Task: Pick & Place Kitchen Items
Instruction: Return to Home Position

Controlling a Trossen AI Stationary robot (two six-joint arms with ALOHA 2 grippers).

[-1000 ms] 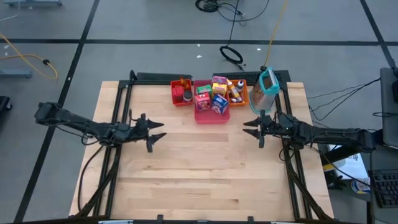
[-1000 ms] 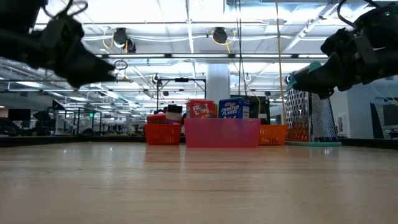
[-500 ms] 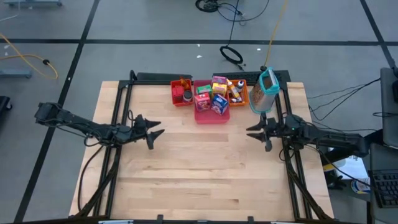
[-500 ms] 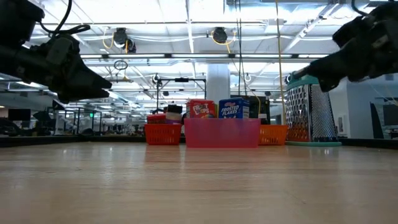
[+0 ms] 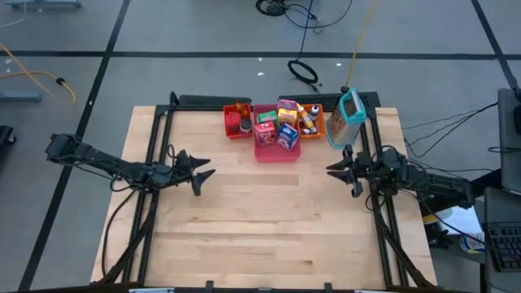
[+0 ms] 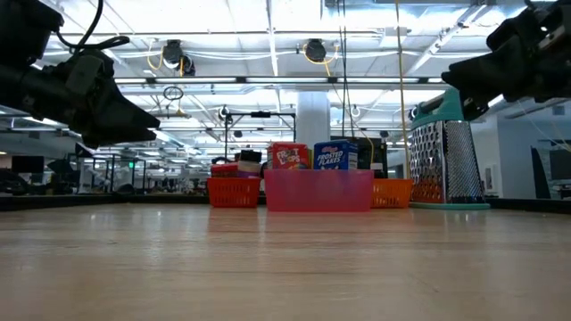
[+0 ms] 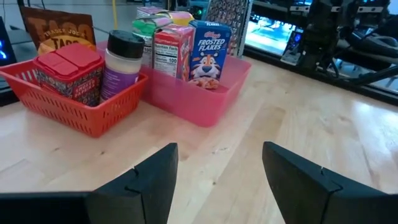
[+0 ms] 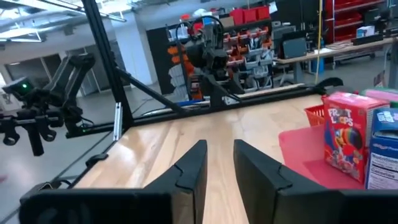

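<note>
The kitchen items (image 5: 281,124) stand in three trays at the table's far middle: a red tray (image 5: 237,124), a pink tray (image 5: 273,150) and an orange tray (image 5: 317,122). In the left wrist view a dark-capped shaker (image 7: 121,62) and a red box (image 7: 68,71) stand in the red tray, and a blue cereal box (image 7: 208,46) stands in the pink one. My left gripper (image 5: 203,173) hovers open over the table's left half, pointing at the trays. My right gripper (image 5: 332,171) hovers near the right edge with only a narrow gap (image 8: 219,163) between its fingers. Neither holds anything.
A metal grater with a teal handle (image 5: 350,118) stands upright at the far right, just beyond my right gripper. Black frame rails (image 5: 155,155) run along the table's left and right sides. Bare wood (image 5: 260,220) fills the middle and near part of the table.
My right gripper has drawn back toward the table's right edge and risen a little, tipping its fingers upward. My left gripper has sunk slightly and then kept still. The trays and their items have not moved.
</note>
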